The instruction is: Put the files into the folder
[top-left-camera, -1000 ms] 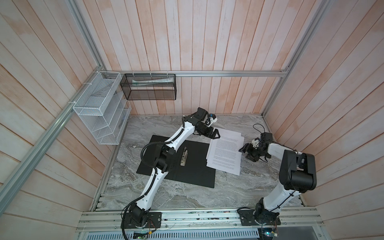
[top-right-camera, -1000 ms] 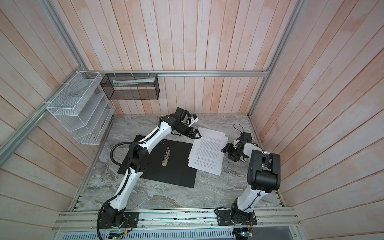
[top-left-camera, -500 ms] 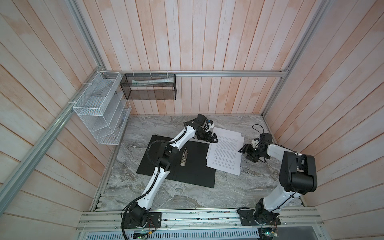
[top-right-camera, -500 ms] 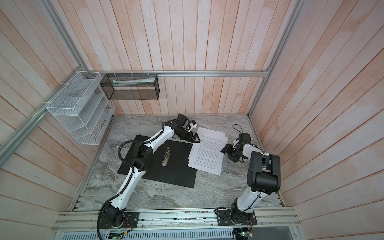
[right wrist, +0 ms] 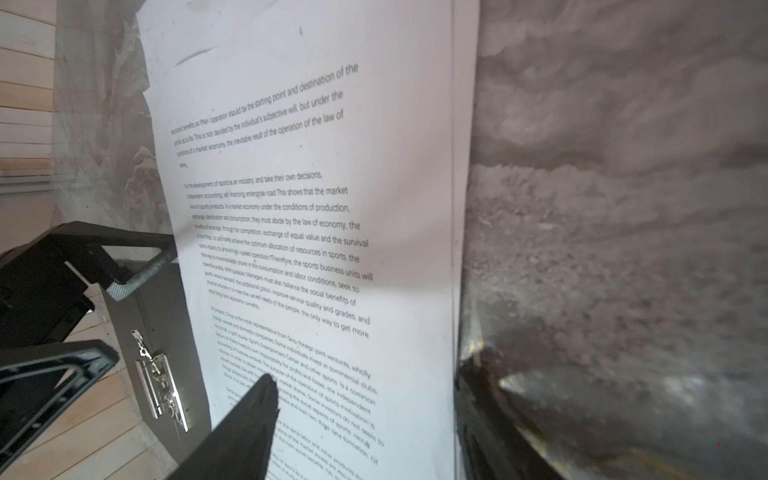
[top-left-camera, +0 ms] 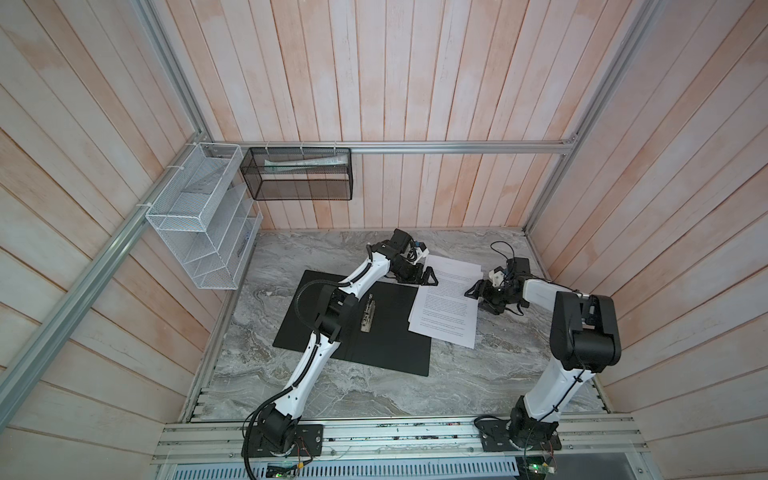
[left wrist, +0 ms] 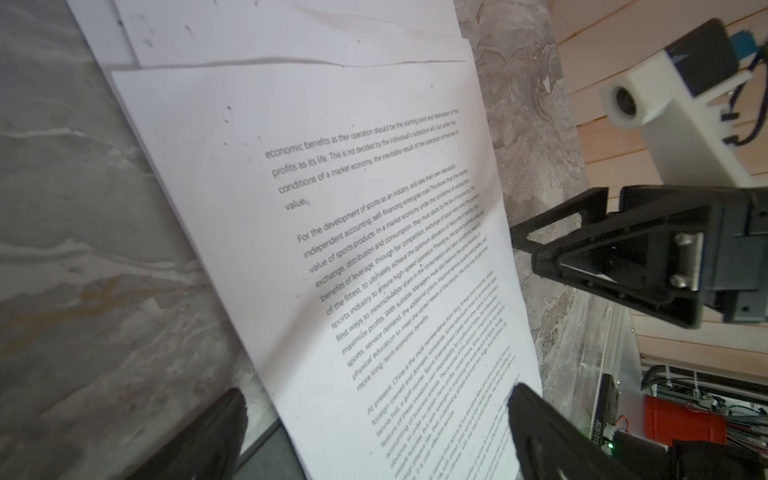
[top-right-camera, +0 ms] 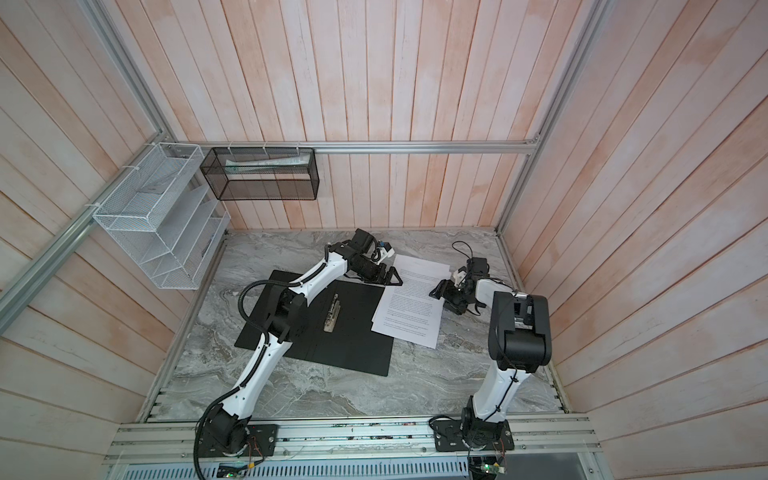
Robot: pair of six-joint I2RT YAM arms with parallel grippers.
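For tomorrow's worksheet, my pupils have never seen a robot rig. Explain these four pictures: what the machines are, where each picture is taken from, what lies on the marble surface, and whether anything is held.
Two robot arms are mounted along the near edge of a marble table; each ends in a two-fingered gripper. Two pictures come from one overhead camera head and look nearly alike. The other two come from cameras on the arms' wrists, close to the fingers. On the table lies the open folder, black inside up, with a metal clip. Beside it lie the files, printed sheets whose edge overlaps the folder's. The left gripper and the right gripper sit at opposite sides of the sheets, both open. Nothing is held.
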